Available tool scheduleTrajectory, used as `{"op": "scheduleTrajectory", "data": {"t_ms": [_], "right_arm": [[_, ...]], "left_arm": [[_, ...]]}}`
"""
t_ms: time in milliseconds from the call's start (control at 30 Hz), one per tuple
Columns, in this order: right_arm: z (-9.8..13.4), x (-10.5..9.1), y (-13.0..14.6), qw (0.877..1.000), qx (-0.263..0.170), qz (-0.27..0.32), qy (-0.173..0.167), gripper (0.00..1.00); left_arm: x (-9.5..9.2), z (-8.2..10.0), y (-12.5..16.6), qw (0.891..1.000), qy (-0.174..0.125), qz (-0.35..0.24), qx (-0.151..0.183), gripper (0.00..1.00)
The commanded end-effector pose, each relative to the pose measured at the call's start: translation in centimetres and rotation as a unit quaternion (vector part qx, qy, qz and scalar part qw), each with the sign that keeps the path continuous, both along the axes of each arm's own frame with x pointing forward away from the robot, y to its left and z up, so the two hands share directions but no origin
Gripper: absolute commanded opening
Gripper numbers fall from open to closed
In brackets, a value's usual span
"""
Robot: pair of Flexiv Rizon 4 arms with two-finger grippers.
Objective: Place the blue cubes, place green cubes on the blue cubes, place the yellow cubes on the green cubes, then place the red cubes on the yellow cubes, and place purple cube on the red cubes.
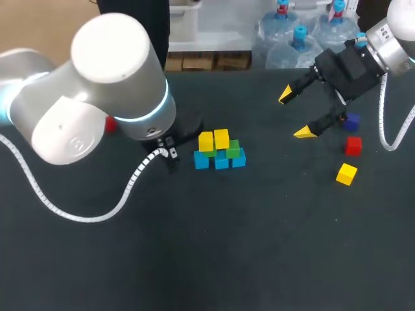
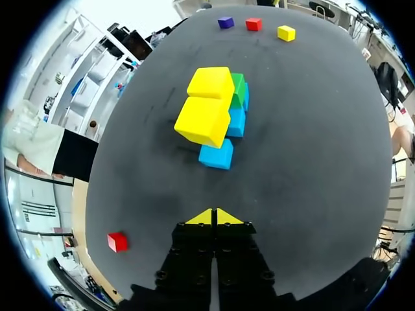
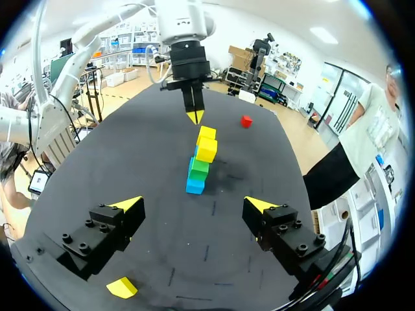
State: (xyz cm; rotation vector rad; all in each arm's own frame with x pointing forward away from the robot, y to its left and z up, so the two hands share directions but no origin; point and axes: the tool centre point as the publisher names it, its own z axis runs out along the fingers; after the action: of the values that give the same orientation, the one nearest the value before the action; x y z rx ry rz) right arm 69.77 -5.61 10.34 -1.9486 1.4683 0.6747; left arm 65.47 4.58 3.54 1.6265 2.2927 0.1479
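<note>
A stack stands mid-table: three blue cubes in a row, green cubes on them, and two yellow cubes on top. My left gripper is shut and empty, a short way back from the stack's yellow cubes; in the head view my own arm only partly hides it. My right gripper hangs open and empty at the right, above the table. Just beside it lie a purple cube, a red cube and a loose yellow cube. Another red cube lies beside the left gripper.
My bulky left arm covers the table's left part, with a white cable looping below it. The front half of the dark table is bare.
</note>
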Motion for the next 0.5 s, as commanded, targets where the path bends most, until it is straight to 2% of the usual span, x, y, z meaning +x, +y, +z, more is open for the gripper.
{"op": "scheduleTrajectory", "data": {"t_ms": [33, 233, 300, 333, 400, 467, 500], "right_arm": [[-0.03, -0.01, 0.01, 1.0, 0.001, 0.0, -0.001, 1.0], [-0.03, -0.01, 0.01, 1.0, 0.001, 0.0, -0.001, 1.0], [-0.03, -0.01, 0.01, 1.0, 0.001, 0.0, -0.001, 1.0], [-0.03, -0.01, 0.01, 1.0, 0.001, 0.0, -0.001, 1.0], [-0.03, -0.01, 0.01, 1.0, 0.001, 0.0, -0.001, 1.0], [-0.03, -0.01, 0.01, 1.0, 0.001, 0.0, -0.001, 1.0], [-0.03, -0.01, 0.01, 1.0, 0.001, 0.0, -0.001, 1.0]], "left_arm": [[0.07, -0.2, 0.11, 1.0, 0.0, -0.003, -0.006, 0.0], [0.43, -0.21, -0.06, 1.0, 0.004, -0.012, -0.014, 0.0], [0.46, -0.22, -0.09, 1.0, 0.004, -0.013, -0.019, 0.26], [0.46, -0.22, -0.09, 1.0, 0.004, -0.013, -0.019, 0.31], [0.46, -0.22, -0.09, 1.0, 0.004, -0.013, -0.019, 0.47], [0.46, -0.22, -0.09, 1.0, 0.004, -0.013, -0.019, 0.88], [0.46, -0.22, -0.09, 1.0, 0.004, -0.013, -0.019, 1.0]]}}
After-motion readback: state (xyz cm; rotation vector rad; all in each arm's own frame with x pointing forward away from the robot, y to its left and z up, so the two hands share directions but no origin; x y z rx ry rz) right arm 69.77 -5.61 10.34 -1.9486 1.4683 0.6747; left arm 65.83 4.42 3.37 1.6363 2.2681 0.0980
